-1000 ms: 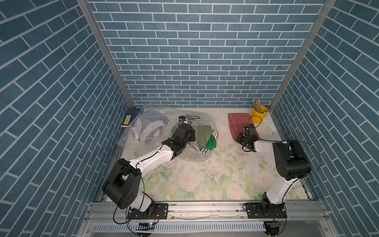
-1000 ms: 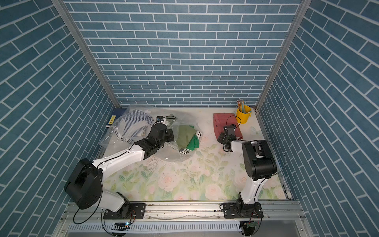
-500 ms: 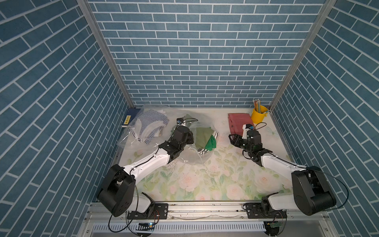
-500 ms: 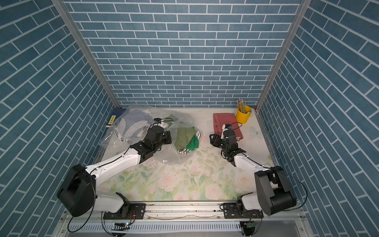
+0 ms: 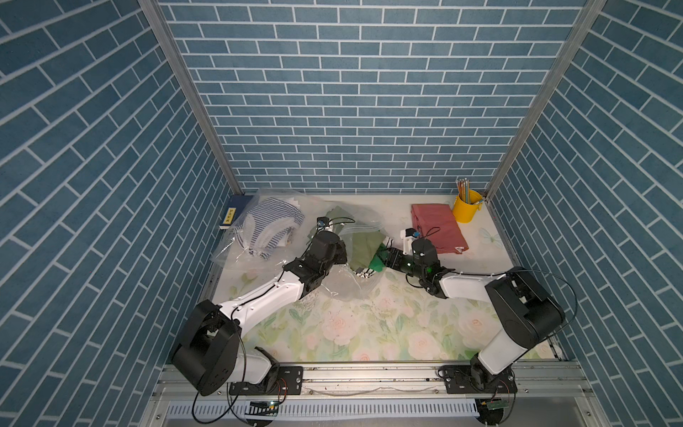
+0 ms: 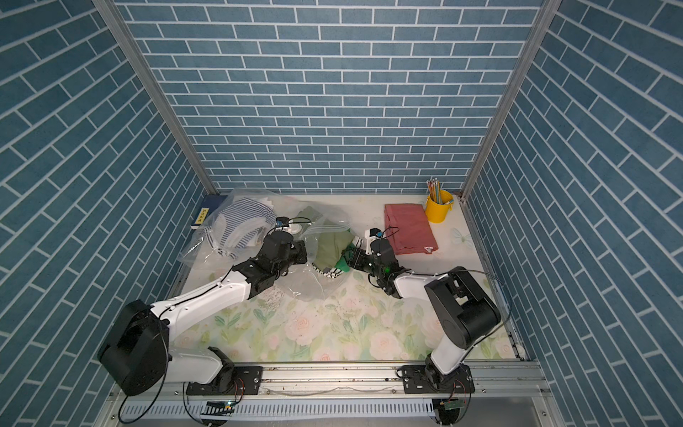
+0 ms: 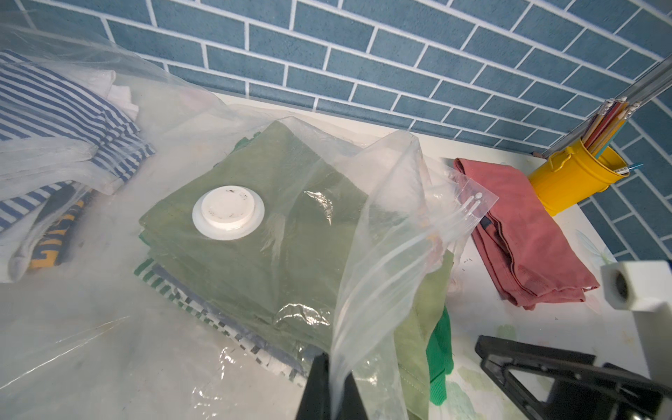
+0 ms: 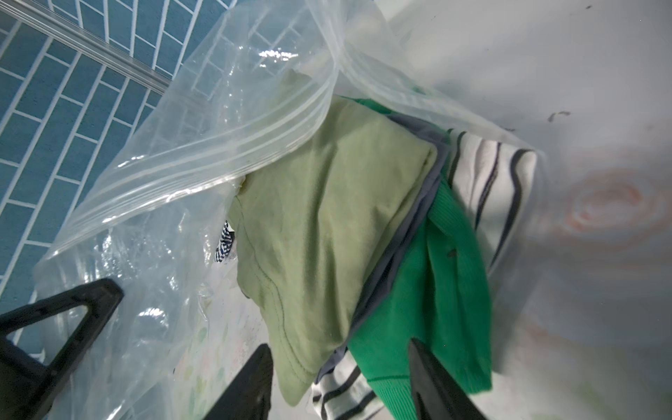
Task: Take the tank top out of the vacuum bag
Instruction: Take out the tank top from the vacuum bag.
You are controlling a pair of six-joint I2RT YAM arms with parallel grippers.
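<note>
Vacuum bag (image 5: pixel 345 286): mid-worktop, nearer the back edge, mouth open.
Tank top (image 8: pixel 320 218): I read it as the olive fold atop the stack, at the mouth.
Left gripper (image 7: pixel 332 371): clenched on the bag's lip.
Right gripper (image 8: pixel 340 351): released, fingers straddling the stack.

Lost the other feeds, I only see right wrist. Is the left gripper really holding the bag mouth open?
Observer: Yes. In the left wrist view the left gripper is shut on the vacuum bag, pinching its top flap and holding it raised.
Operator: Anything already outside the bag?
Observer: A folded red cloth lies beside a yellow pencil cup, apart from the bag.
Operator: Other bags nearby?
Observer: One more clear bag with blue-striped clothes inside, toward the far corner on the left arm's side.
</note>
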